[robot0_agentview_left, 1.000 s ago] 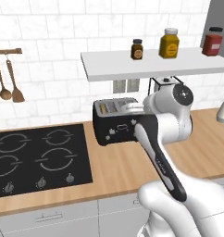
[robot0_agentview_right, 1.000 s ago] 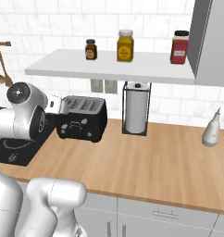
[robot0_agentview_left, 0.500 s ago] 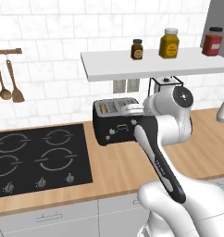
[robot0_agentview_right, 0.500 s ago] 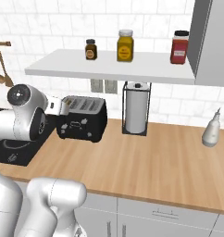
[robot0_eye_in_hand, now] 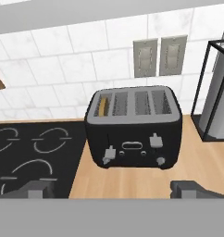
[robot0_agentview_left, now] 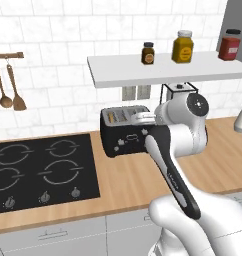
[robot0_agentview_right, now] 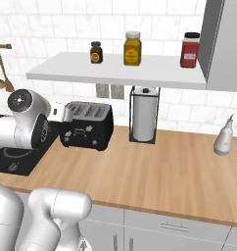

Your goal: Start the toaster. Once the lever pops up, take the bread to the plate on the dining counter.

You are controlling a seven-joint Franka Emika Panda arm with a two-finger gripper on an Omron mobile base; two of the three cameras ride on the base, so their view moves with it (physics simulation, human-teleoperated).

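The toaster (robot0_eye_in_hand: 134,127) is being approached by the released hand (robot0_eye_in_hand: 113,189); its lever (robot0_eye_in_hand: 108,154) needs pressing down next.

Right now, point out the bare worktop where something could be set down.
Widest bare wood: between the paper towel holder and the pale bottle, running to the front edge. A smaller strip lies in front of the toaster. Crowded: the toaster sits close beside the hob.

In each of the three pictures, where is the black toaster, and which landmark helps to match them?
Left base view: toaster at centre, right of the hob, partly behind the arm.
Right base view: left of centre, beside the paper towel holder.
Hand view: at centre.
Shared landmark: the wall sockets above it.
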